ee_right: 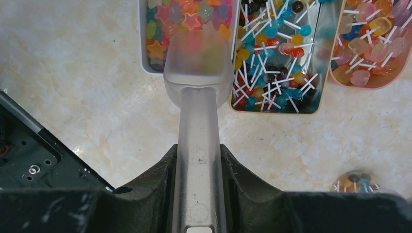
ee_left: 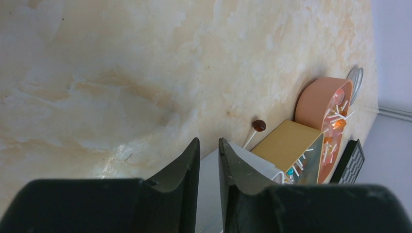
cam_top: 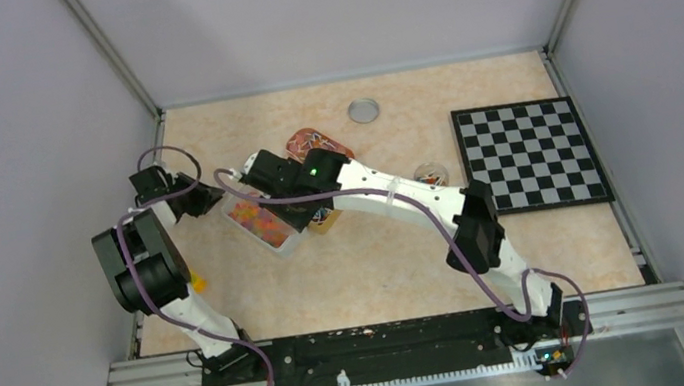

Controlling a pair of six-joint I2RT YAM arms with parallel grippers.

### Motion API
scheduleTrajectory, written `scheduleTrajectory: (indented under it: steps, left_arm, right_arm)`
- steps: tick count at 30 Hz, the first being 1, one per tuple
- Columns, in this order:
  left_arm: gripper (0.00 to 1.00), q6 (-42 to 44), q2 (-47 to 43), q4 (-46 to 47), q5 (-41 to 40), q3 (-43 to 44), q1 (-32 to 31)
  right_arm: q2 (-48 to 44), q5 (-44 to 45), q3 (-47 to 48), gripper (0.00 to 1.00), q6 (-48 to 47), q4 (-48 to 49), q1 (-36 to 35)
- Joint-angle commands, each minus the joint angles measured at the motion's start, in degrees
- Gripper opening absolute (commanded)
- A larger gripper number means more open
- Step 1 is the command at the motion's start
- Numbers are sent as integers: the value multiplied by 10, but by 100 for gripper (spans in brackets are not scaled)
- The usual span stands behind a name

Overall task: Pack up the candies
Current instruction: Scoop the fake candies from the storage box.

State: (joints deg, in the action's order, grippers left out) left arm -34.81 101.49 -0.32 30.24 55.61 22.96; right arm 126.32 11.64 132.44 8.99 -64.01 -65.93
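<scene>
Pink, orange & yellow star-shaped candies (ee_right: 177, 17) filled a white rectangular plastic tub (ee_right: 141, 39) at upper ctr of the right wrist view; right gripper (ee_right: 198, 151) was clamped tight on the handle of a frosted plastic scoop (ee_right: 198, 73), w/ bowl over the tub's near end; left gripper (ee_left: 209, 145) was pinched nearly closed on the tub wall, lower ctr.

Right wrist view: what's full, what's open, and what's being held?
Scoop: gripped by the right gripper, bowl over the white tray.
White tray: full of star candies.
Yellow tray: full of small lollipops.
Orange tray: holds bigger lollipops.
Jar: open, partly filled.
Lid: off, lying apart from the jar.
Left gripper: shut on the white tray's edge.
</scene>
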Motion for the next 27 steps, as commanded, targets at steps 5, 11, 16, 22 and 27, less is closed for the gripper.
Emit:
scheduleTrajectory:
  steps: [5, 11, 16, 22, 27]
  left_arm:
    - [25, 10, 9, 7, 18, 20, 4]
    - [25, 11, 11, 6, 23, 22, 5]
    - [24, 11, 16, 6, 30, 24, 5]
    - [24, 13, 15, 6, 34, 24, 5]
    - [24, 15, 19, 6, 41, 25, 5]
  right_arm:
    - [3, 22, 13, 0, -14, 18, -6]
    - [15, 30, 6, 0, -27, 38, -7]
    - [28, 31, -1, 0, -38, 61, -7]
    - [48, 28, 5, 0, -48, 75, -7]
    - [58, 26, 5, 0, -60, 87, -7]
